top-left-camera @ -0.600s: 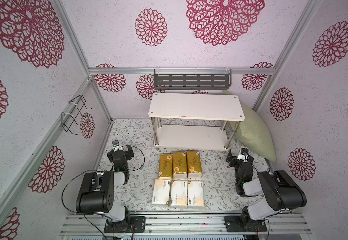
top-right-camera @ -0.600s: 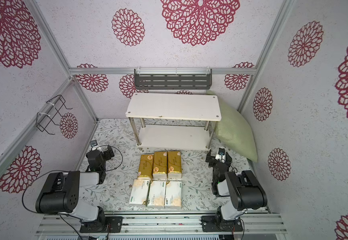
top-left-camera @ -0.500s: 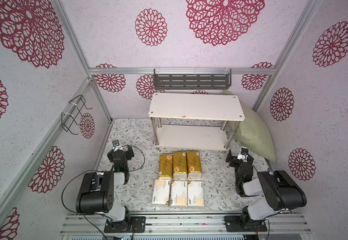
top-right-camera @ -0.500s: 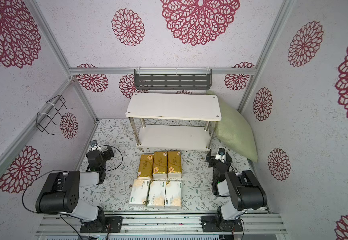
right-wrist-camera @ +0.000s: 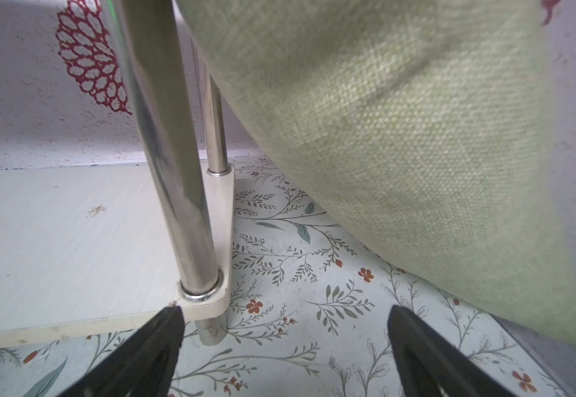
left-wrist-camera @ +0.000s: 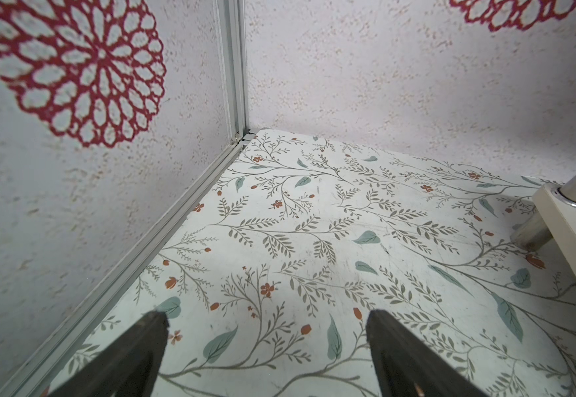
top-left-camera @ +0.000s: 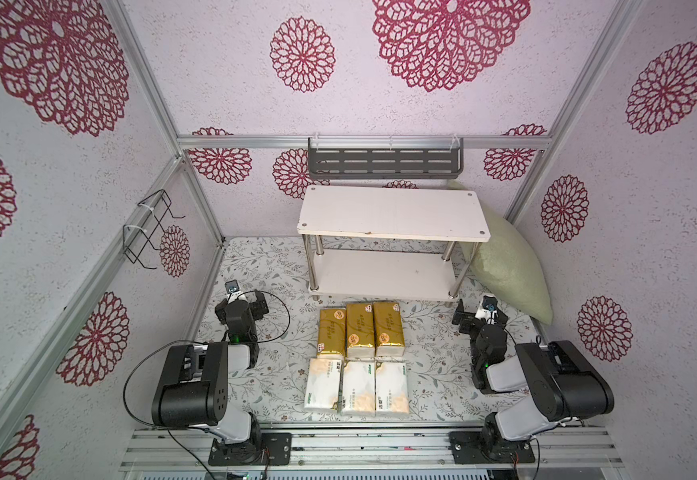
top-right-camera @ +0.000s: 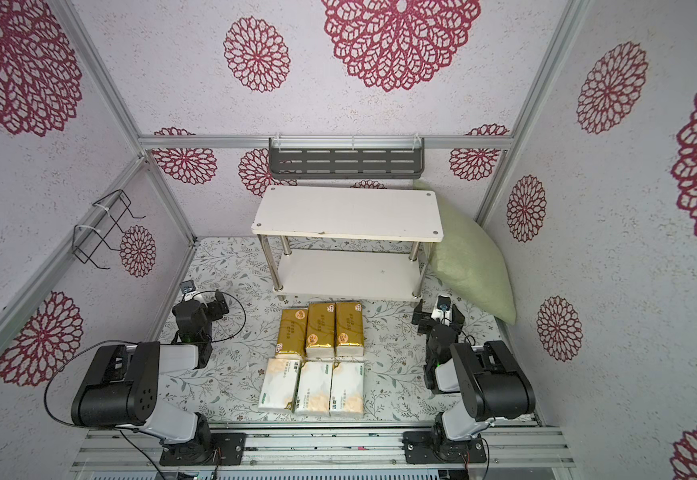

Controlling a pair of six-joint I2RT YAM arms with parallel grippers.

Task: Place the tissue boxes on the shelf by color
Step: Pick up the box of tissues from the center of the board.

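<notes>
Progress: nothing placed yet. All six tissue boxes sit on the worktop (top-left-camera: 272, 270), and both boards of the shelf (top-left-camera: 392, 212) are bare. The whole sort is left to do: three gold, three white, one colour per board as I read the task.

Tissue boxes:
- They lie in a tight block between the two grippers, a little back toward the arm bases.
- Gold tissue boxes (top-left-camera: 360, 330) make the row farther from the bases, on the shelf side.
- White tissue boxes (top-left-camera: 357, 388) make the row behind it. The two rows touch or nearly touch.

Left gripper (left-wrist-camera: 266, 316): jaws spread wide, nothing between them. It is low over the patterned worktop. The boxes are off to its right, and the shelf's near left post is ahead and to the right.

Right gripper (right-wrist-camera: 285, 311): jaws spread wide, empty. The boxes are to its left. The corner of the shelf's lower board is just ahead of its left fingertip. It looks just short of contact, though the angle is too steep to be sure. A green cushion (top-left-camera: 505, 266) leans ahead and to its right, close by.

Containers: upper board empty, lower board empty.

Next, as a judgement: either gripper must swing inward to the block, and the tight packing may make a clean single pick awkward.
</notes>
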